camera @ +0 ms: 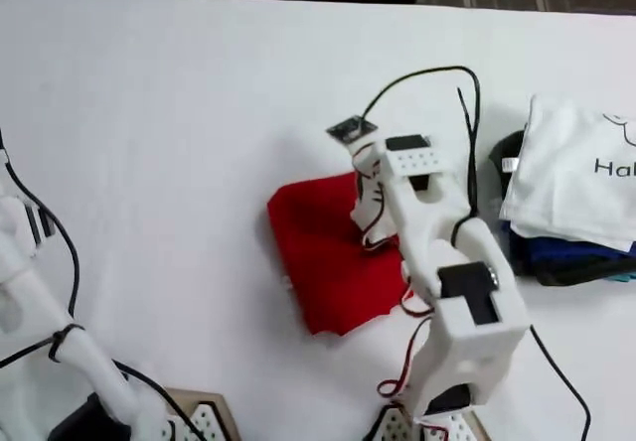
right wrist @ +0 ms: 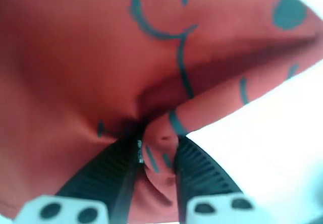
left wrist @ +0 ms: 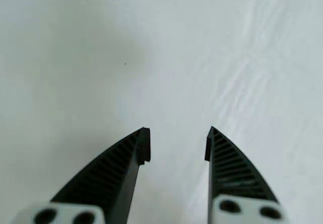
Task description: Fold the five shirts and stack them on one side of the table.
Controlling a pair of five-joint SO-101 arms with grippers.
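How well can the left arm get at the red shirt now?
Probably yes: the left tool is open, table alone lies between it and the red shirt, and the right tool grips the shirt's far edge.

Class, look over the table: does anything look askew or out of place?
The red shirt lies skewed and apart from the stack, with a fold of it pinched in the right gripper.

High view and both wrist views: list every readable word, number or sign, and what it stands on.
On the white shirt: dark lettering, cut off at the picture's edge; no whole word reads.
On the red shirt: teal marks, too blurred to read.
Nothing else legible.
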